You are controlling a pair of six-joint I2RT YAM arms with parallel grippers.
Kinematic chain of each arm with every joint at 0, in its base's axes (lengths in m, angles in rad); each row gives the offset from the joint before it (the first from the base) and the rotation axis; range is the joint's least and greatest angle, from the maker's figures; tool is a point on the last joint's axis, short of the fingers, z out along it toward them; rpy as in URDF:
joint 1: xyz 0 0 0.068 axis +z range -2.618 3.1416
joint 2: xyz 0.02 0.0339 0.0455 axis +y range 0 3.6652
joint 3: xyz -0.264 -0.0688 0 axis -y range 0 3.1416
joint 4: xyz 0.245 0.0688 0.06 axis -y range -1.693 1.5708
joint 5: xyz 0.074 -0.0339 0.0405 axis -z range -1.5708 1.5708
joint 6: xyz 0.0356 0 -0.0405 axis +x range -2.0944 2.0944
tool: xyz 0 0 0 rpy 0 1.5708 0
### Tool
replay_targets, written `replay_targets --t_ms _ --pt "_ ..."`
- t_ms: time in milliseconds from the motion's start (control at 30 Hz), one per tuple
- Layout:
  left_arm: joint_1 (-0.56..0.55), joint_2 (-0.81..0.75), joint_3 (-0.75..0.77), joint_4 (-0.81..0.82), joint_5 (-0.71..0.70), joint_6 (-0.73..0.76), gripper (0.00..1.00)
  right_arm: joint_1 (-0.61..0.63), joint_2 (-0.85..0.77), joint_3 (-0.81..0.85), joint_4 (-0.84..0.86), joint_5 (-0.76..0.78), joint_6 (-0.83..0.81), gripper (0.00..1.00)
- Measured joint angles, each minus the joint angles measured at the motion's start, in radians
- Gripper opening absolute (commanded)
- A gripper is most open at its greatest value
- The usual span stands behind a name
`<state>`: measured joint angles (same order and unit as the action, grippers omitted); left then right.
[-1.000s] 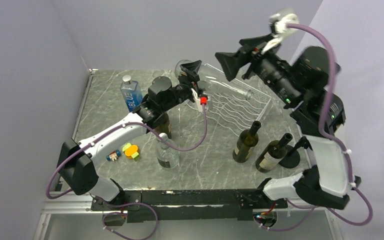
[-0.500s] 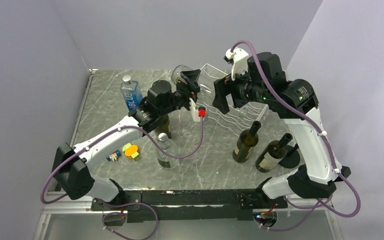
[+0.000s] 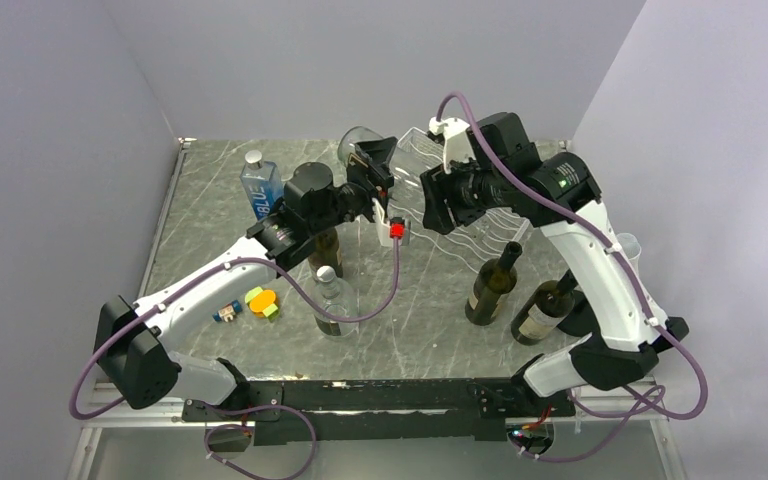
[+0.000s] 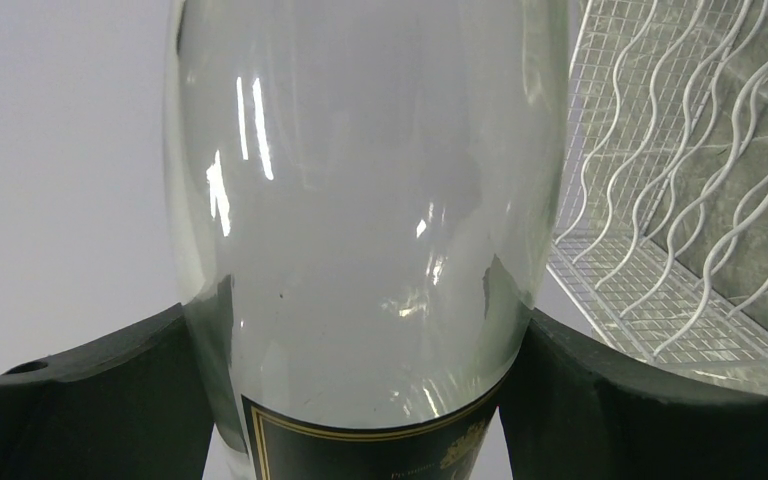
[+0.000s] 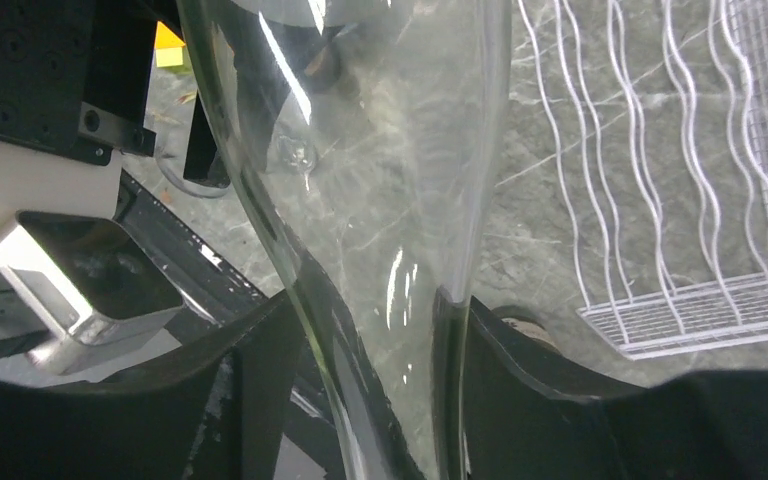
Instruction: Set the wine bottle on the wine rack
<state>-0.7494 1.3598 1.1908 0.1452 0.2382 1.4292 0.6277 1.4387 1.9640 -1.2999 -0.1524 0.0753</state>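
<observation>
Blue bottle (image 3: 261, 192) reading "BLU", black-labelled wine bottle (image 4: 360, 200)

Glossy glass wine bottle (image 4: 360, 200); wire wine rack (image 4: 660, 180).

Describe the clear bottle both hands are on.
The bottle is clear, see-through glass with a dark, gold-edged label. It is held off the table, lying roughly sideways beside the white wire rack. The left hand clamps its wide body; the right hand grips where it narrows toward the neck. Whether it touches the rack is unclear.
</observation>
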Motion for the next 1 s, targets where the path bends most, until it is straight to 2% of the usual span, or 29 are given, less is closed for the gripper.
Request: replay_targets --t_ms 67,100,300,400,433,533,567,633,733,767,867,1000 --pt "0.0 -0.003 -0.005 -0.001 0.0 -0.001 0.01 0.003 0.005 -0.014 0.006 -0.011 0.002 0.66" --pt "0.0 -0.003 -0.007 -0.002 0.0 0.0 0.01 0.005 0.006 -0.025 0.011 -0.013 0.003 0.64" --pt "0.005 -0.003 -0.008 -0.039 -0.008 -0.002 0.01 0.013 0.003 -0.068 0.033 -0.015 0.006 0.3" --pt "0.011 -0.003 -0.008 -0.039 -0.01 -0.002 0.01 0.017 -0.001 -0.076 0.044 -0.018 0.006 0.04" --pt "0.013 -0.003 -0.008 -0.038 -0.009 -0.003 0.01 0.017 -0.001 -0.076 0.045 -0.019 0.006 0.0" --pt "0.019 -0.003 -0.009 -0.035 0.002 -0.011 0.01 0.018 -0.001 -0.077 0.045 -0.022 0.004 0.0" --pt "0.022 -0.003 -0.009 -0.034 0.007 -0.012 0.05 0.019 -0.001 -0.077 0.045 -0.021 0.004 0.0" --pt "0.024 -0.003 -0.014 -0.024 0.014 -0.012 0.3 0.019 -0.001 -0.076 0.046 -0.018 0.005 0.0" --pt "0.026 -0.003 -0.036 0.013 0.02 -0.015 0.74 0.023 -0.001 -0.076 0.045 -0.001 0.011 0.0" --pt "0.027 -0.003 -0.042 0.024 0.021 -0.015 0.84 0.024 -0.001 -0.075 0.045 0.006 0.014 0.0" --pt "0.027 -0.003 -0.059 0.065 0.023 -0.017 0.99 0.031 -0.001 -0.064 0.044 0.026 0.029 0.0" --pt "0.03 -0.003 -0.069 0.137 0.019 -0.02 0.99 0.036 -0.006 -0.042 0.053 0.047 0.069 0.0"
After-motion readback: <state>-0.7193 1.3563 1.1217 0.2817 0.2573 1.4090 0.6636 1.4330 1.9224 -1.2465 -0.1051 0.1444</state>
